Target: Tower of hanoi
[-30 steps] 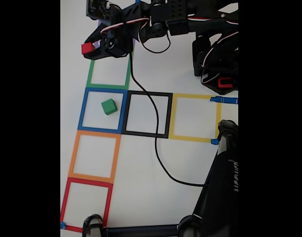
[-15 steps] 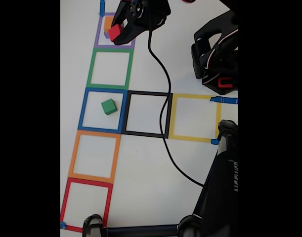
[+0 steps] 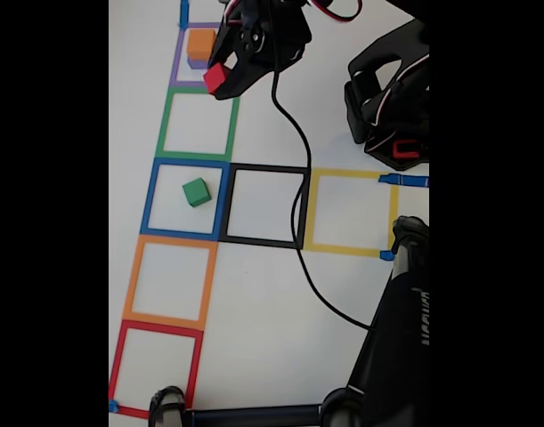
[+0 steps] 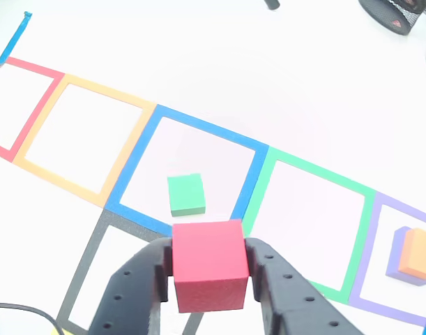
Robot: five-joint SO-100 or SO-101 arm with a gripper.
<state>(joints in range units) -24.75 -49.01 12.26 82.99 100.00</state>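
My gripper (image 3: 219, 80) is shut on a red cube (image 3: 215, 76) and holds it above the top right corner of the green tape square (image 3: 198, 124). The other view shows the red cube (image 4: 208, 273) clamped between the black fingers (image 4: 139, 283). A small green cube (image 3: 196, 191) lies in the blue square (image 3: 186, 199), also seen as the green cube (image 4: 185, 194). An orange cube (image 3: 200, 43) rests on a purple block in the purple square (image 3: 193, 53); the orange cube (image 4: 417, 253) sits at the right edge of the other view.
Black (image 3: 266, 206), yellow (image 3: 352, 212), orange (image 3: 167, 281) and red (image 3: 155, 368) tape squares mark the white table. A black cable (image 3: 298, 222) trails across the black square. The arm's base (image 3: 392, 107) stands at the upper right; a dark stand (image 3: 401, 338) fills the lower right.
The gripper carried the red cube from left of the purple square to the right, then down toward the green square, uncovering the orange cube. The green cube has not moved.
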